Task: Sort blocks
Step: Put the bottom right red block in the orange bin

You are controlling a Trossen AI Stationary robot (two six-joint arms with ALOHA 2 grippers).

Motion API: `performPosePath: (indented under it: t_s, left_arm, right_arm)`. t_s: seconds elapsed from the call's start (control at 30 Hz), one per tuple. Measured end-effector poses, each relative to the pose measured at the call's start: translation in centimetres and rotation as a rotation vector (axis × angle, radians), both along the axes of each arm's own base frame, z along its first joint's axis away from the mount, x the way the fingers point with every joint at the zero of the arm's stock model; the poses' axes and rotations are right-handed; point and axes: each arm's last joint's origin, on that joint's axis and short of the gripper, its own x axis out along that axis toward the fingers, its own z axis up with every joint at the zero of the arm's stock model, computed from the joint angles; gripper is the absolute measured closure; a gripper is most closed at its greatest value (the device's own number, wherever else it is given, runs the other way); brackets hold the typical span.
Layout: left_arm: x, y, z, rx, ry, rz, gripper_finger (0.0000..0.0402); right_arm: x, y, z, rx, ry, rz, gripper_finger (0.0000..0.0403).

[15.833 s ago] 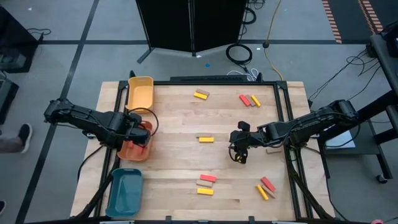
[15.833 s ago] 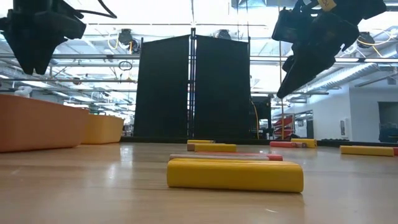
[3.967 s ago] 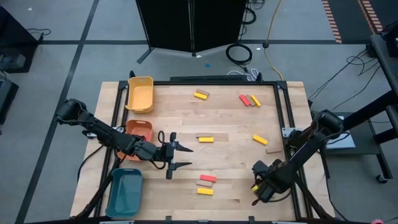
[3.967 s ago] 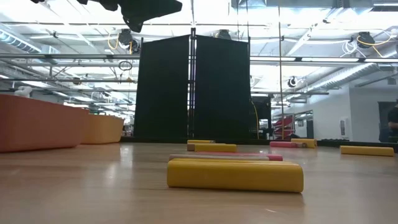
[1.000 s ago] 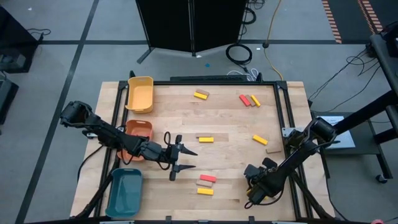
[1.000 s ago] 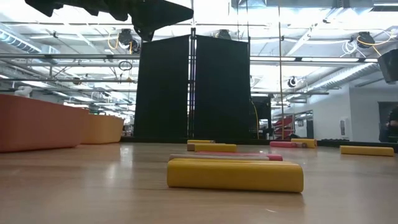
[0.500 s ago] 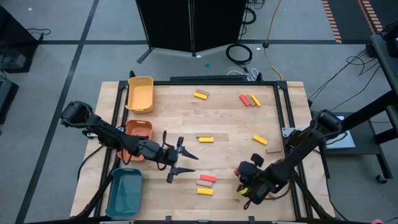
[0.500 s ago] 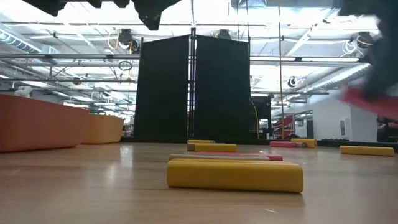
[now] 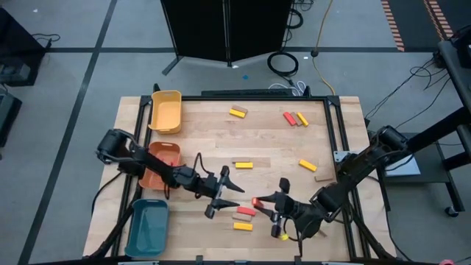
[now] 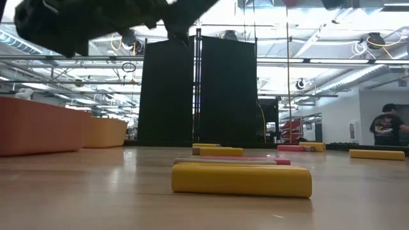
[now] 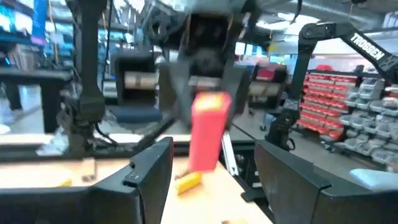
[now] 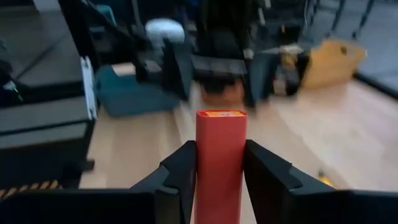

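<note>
Your right gripper (image 12: 219, 171) has its fingers clamped on a red block (image 12: 220, 155) held up in the air above the counter; your left gripper (image 9: 224, 193) faces it, fingers apart.

The pale wooden bench (image 9: 265, 140) has a smooth, lightly sheened plank top with visible grain, framed by dark matt metal rails. The small flat red rectangular block (image 12: 221, 163) clamped between the matt black plastic-looking fingers (image 12: 268, 180) of the right gripper (image 9: 266, 202) looks painted, smooth and faintly glossy, as does the yellow rectangular block (image 10: 241, 179) lying on the bench below and beside that gripper. Beyond the left gripper (image 9: 227, 193), on its arm's side, the orange tray (image 9: 157, 166), yellow tray (image 9: 166, 111) and teal tray (image 9: 147, 228) look like smooth moulded plastic with a soft sheen.
</note>
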Motion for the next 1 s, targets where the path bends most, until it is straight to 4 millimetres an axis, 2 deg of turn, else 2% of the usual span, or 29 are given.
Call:
performPosePath:
  t_s: [0.33, 0.63, 0.83, 1.0]
  left_arm:
    - [1.3, -0.2, -0.2, 0.003, 0.006, -0.029, 0.0178]
    - [1.4, -0.3, 0.0, 0.001, 0.000, -0.020, 0.0178]
    - [1.5, 0.0, 0.0, -0.014, 0.003, 0.085, 0.0178]
    - [1.5, 0.0, 0.1, -0.010, -0.004, 0.093, 0.0178]
  right_arm:
    - [0.8, -0.1, 1.7, -0.055, -0.121, 0.024, 0.0299]
    - [1.8, -1.4, 1.9, -0.041, -0.134, -0.025, 0.0299]
    - [2.2, -1.9, 1.9, -0.025, -0.136, -0.005, 0.0299]
    - [2.4, -2.2, 1.9, -0.023, -0.136, -0.011, 0.0298]
